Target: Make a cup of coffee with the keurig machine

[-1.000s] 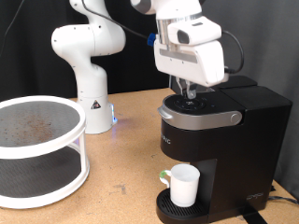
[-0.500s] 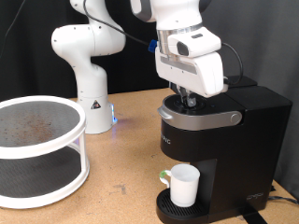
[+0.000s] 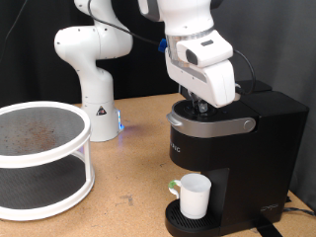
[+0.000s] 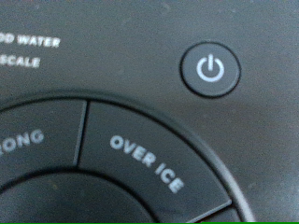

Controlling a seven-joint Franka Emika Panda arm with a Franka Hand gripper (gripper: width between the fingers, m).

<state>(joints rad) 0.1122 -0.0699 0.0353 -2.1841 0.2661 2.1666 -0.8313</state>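
Observation:
The black keurig machine (image 3: pixel 242 148) stands at the exterior view's right. The white cup (image 3: pixel 194 196) sits on its round drip base under the brew head, handle towards the exterior view's left. My gripper (image 3: pixel 200 103) hangs just above the machine's silver-rimmed top panel (image 3: pixel 212 120), its dark fingers close together and empty. The wrist view shows the panel (image 4: pixel 140 56) from very near: a round power button (image 4: pixel 211 70), an "OVER ICE" button (image 4: pixel 145 163) and part of a "STRONG" button (image 4: pixel 28 140). No fingers show in the wrist view.
A white two-tier round rack (image 3: pixel 39 158) stands at the exterior view's left on the wooden table (image 3: pixel 128 188). My white robot arm base (image 3: pixel 97 109) with a blue light stands behind the middle of the table.
My hand has tilted and shifted slightly towards the exterior view's right above the machine's top. The cup and machine have not moved.

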